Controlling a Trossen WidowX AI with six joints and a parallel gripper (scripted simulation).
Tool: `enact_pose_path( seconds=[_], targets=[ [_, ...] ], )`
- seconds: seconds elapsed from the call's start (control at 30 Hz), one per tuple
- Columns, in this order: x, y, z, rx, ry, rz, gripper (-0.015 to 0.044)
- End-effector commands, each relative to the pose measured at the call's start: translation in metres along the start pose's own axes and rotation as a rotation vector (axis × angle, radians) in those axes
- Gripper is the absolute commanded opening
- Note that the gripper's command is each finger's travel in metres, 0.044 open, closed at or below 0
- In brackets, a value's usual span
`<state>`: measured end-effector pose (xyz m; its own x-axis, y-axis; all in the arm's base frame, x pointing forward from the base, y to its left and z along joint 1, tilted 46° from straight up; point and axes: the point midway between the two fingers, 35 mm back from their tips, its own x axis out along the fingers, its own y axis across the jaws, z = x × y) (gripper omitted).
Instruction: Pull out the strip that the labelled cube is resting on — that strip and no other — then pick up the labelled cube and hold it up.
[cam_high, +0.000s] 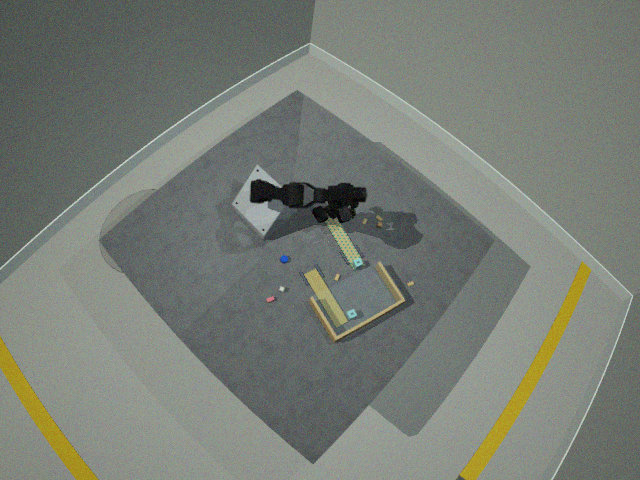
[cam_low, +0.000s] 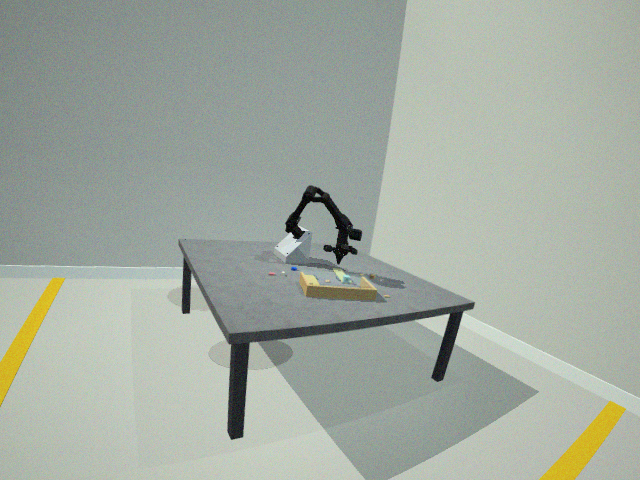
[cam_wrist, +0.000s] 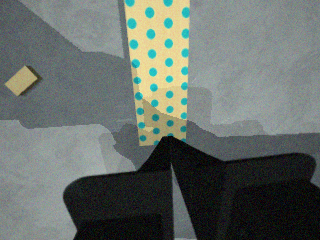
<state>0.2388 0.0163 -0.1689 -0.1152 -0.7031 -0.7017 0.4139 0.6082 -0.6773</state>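
Observation:
A dotted yellow strip (cam_high: 343, 241) (cam_low: 338, 271) (cam_wrist: 161, 65) lies on the table, with a light-cyan cube (cam_high: 357, 262) (cam_low: 346, 277) at its far end. A plain yellow strip (cam_high: 325, 297) lies partly inside the wooden three-sided frame (cam_high: 369, 319) (cam_low: 338, 292). A second cyan cube (cam_high: 352, 313) is beside its inner end. Both cubes show a pale mark on top; I cannot tell a label apart. My gripper (cam_high: 333, 217) (cam_low: 339, 262) (cam_wrist: 167, 140) is shut and empty, pointing down just above the near end of the dotted strip. The strip's near end shows uncovered around the fingertips.
Small wooden blocks lie right of the dotted strip, one of them (cam_high: 364, 221) (cam_wrist: 21, 80) nearest it. Another block (cam_high: 337, 277) sits between the strips, and one (cam_high: 410, 283) outside the frame. A blue disc (cam_high: 284, 259), white piece (cam_high: 281, 288) and red piece (cam_high: 270, 299) lie left.

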Motion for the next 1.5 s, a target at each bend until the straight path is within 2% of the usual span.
enact_pose_path(
  seconds=[0.0, 0.57, 1.47],
  targets=[
    [-0.009, 0.001, 0.003, 0.012, 0.006, 0.005, 0.0],
    [-0.013, 0.0, 0.073, 0.063, 0.003, 0.003, 0.044],
    [-0.026, -0.006, 0.177, 0.067, -0.001, 0.001, 0.044]
  ],
)
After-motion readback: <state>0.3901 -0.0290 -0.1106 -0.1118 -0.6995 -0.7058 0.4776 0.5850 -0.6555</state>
